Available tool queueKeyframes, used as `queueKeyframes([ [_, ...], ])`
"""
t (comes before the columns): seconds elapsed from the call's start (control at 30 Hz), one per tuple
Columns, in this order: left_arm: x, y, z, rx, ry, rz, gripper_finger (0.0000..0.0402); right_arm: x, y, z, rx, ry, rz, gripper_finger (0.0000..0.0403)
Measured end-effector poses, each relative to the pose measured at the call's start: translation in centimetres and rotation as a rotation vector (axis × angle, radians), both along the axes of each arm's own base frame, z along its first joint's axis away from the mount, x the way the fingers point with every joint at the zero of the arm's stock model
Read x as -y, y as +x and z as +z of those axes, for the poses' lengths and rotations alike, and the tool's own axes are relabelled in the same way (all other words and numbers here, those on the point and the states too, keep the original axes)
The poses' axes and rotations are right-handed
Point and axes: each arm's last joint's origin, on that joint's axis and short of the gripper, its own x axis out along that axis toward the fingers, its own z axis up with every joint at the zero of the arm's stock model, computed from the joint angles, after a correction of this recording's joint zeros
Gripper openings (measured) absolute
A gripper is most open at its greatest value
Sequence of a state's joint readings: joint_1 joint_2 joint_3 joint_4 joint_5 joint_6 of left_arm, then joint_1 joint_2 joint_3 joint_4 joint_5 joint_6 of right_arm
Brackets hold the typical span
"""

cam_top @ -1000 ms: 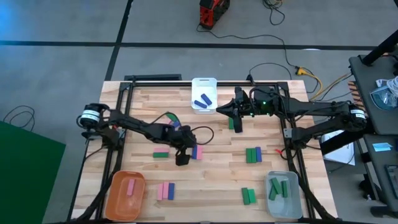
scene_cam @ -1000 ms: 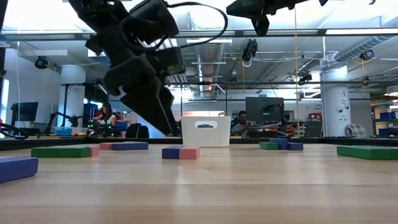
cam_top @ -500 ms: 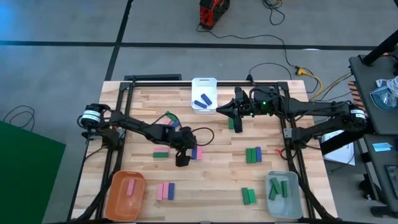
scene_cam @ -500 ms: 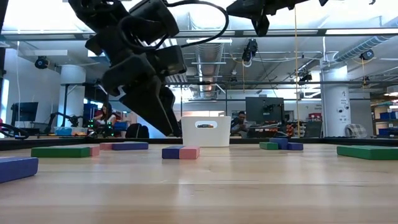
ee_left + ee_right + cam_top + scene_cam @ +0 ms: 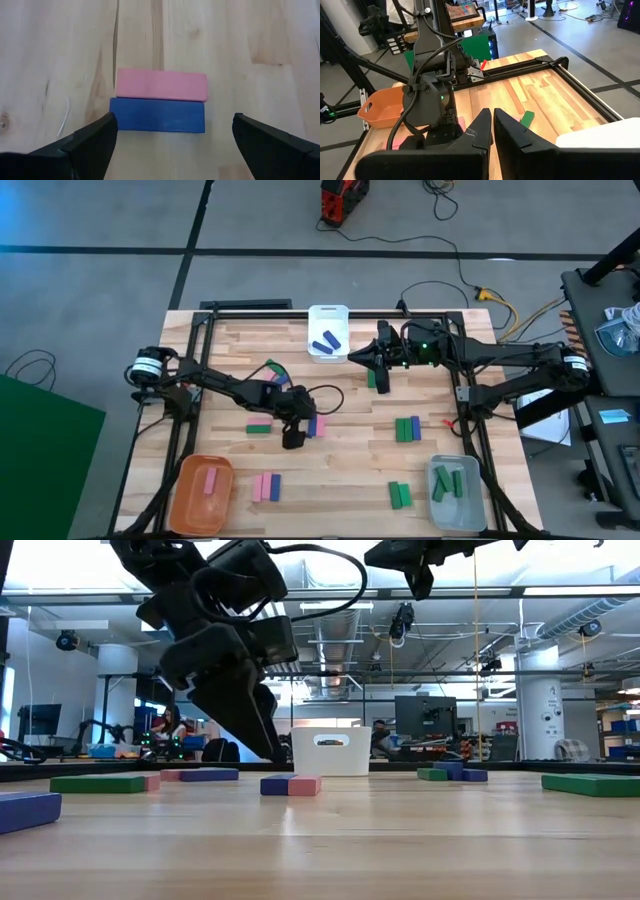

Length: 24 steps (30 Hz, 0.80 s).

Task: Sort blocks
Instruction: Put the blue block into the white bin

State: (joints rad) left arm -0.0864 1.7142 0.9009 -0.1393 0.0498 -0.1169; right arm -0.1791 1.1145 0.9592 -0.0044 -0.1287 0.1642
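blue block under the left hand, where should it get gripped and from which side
Take the blue block across its short ends, coming straight down from above. Its long side lies flush against the pink block, so no finger fits between them there, while both short ends are free. The left hand hangs open over the pair, its fingers wide apart outside those ends.

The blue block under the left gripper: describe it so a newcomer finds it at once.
Start at the table's middle, where the open left gripper hovers. Below it a pink block and the blue block lie touching side by side. It is the blue one of that pair.
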Motion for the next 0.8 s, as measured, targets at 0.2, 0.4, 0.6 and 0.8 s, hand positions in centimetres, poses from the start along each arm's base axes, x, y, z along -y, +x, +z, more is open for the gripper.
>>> queueKeyframes([
  [0.2, -0.02, -0.03, -0.02, -0.004, -0.004, -0.002, 0.0365, 0.0, 0.0, 0.0, 0.0, 0.0, 0.0, 0.0013],
  [0.4, -0.09, -0.02, -0.02, -0.002, 0.003, -0.029, 0.0368, 0.0, 0.0, 0.0, 0.0, 0.0, 0.0, 0.0013],
  [0.6, -0.1, -0.03, -0.02, 0.002, 0.023, -0.066, 0.0383, 0.0, 0.0, 0.0, 0.0, 0.0, -0.001, 0.0013],
  [0.8, -0.15, -0.05, -0.04, -0.003, 0.027, -0.041, 0.0398, 0.0, 0.0, 0.0, 0.0, 0.0, 0.0, 0.0013],
])
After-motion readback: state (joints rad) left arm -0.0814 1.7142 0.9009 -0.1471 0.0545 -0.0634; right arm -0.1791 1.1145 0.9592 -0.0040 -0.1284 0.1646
